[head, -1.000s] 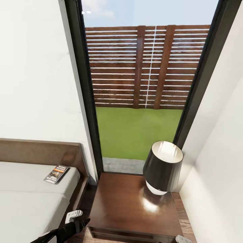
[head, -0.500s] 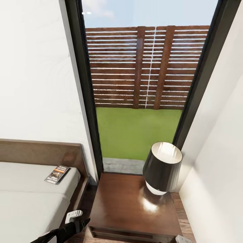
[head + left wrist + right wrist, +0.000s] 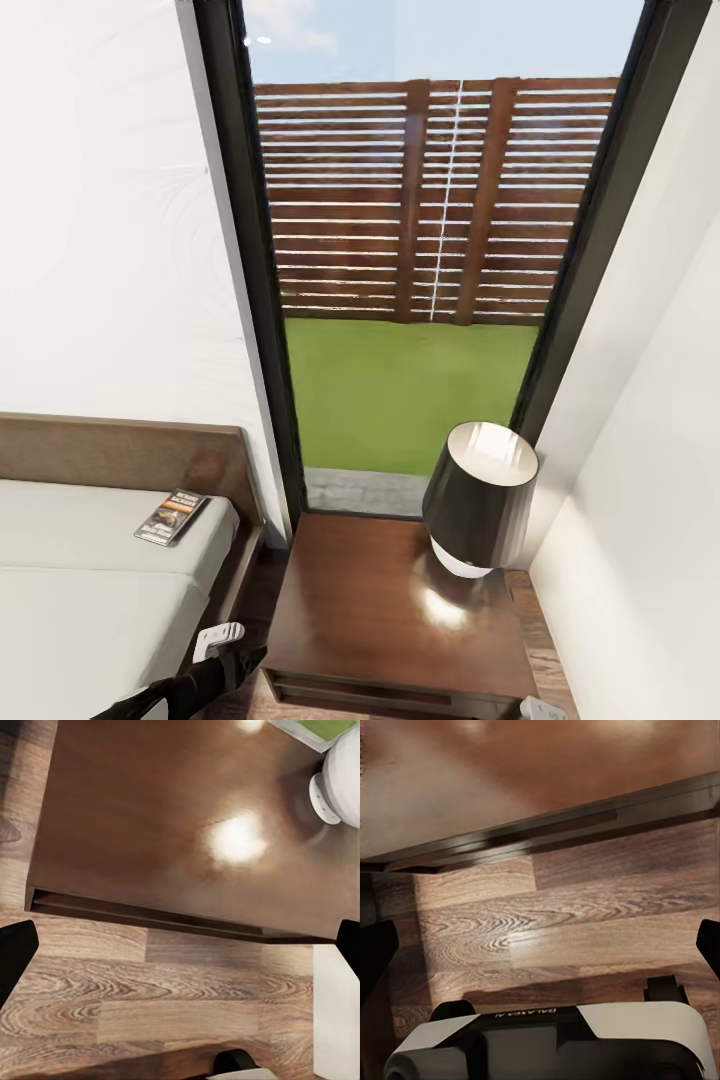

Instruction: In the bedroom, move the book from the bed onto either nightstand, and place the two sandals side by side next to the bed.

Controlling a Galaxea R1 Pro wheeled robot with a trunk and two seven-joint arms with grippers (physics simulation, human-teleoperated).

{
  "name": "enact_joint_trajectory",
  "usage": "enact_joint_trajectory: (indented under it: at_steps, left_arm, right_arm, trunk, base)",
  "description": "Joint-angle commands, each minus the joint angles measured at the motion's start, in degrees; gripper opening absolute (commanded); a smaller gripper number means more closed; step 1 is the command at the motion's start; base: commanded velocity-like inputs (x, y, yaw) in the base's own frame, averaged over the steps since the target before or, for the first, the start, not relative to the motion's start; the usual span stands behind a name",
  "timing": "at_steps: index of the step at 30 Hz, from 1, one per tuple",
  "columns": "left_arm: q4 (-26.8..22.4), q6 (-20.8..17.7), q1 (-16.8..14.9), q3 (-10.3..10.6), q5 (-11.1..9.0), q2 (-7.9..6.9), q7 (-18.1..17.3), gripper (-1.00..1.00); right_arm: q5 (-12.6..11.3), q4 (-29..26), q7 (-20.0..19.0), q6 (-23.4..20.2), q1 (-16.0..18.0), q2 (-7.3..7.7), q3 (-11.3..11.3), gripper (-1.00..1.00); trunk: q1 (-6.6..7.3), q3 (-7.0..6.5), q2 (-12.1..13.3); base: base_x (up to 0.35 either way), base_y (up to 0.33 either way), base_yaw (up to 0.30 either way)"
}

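Note:
The book [image 3: 172, 516] lies flat on the pale mattress of the bed [image 3: 70, 590], near the headboard and the bed's right edge. To the right of the bed stands the nightstand [image 3: 380, 610], its glossy top also seen in the left wrist view [image 3: 150, 817]. My left gripper [image 3: 180, 945] hangs open over the floor in front of the nightstand, holding nothing. My right gripper [image 3: 540, 945] is open too, above the floor planks by the nightstand's front edge. The two sandals are out of view.
A black-shaded lamp [image 3: 482, 495] on a white base [image 3: 337, 787] stands on the nightstand's back right. A tall dark-framed window [image 3: 410, 280] is behind it, and a white wall [image 3: 650, 500] is close on the right. The robot's base [image 3: 547, 1042] is under the right gripper.
The whole head view has shifted slightly, so the camera moved a little. The book, lamp and arms keep their places.

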State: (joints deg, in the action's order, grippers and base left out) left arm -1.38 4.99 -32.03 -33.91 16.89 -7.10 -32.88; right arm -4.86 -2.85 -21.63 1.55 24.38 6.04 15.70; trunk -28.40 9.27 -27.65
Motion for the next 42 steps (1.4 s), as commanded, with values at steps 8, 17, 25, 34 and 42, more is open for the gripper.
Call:
enact_joint_trajectory:
  at_steps: [8,17,25,34,42]
  left_arm:
    - [0.1,0.4,-0.1,-0.4,0.6,-0.02,-0.1,1.0]
    - [0.1,0.4,-0.1,-0.4,0.6,-0.02,-0.1,1.0]
    - [0.1,0.4,-0.1,-0.4,0.6,-0.02,-0.1,1.0]
    - [0.1,0.4,-0.1,-0.4,0.6,-0.02,-0.1,1.0]
    - [0.1,0.5,-0.1,-0.4,0.6,-0.02,-0.2,1.0]
  right_arm:
    - [-0.5,0.1,-0.3,0.1,0.1,0.02,-0.1,1.0]
    - [-0.5,0.1,-0.3,0.1,0.1,0.02,-0.1,1.0]
    - [-0.5,0.1,-0.3,0.1,0.1,0.02,-0.1,1.0]
    - [-0.5,0.1,-0.3,0.1,0.1,0.02,-0.1,1.0]
    - [-0.4,0.1,-0.3,0.1,0.1,0.02,-0.1,1.0]
  trunk:
    - [1.74,-1.34,3.1]
    - [2.62,-2.06,4.7]
    - [2.62,-2.06,4.7]
    - [2.62,-2.06,4.7]
    - [2.62,-2.06,4.7]
  base:
    - [0.0,0.0,0.0]
    - [0.0,0.0,0.0]
    - [0.0,0.0,0.0]
    - [0.0,0.0,0.0]
    - [0.0,0.0,0.0]
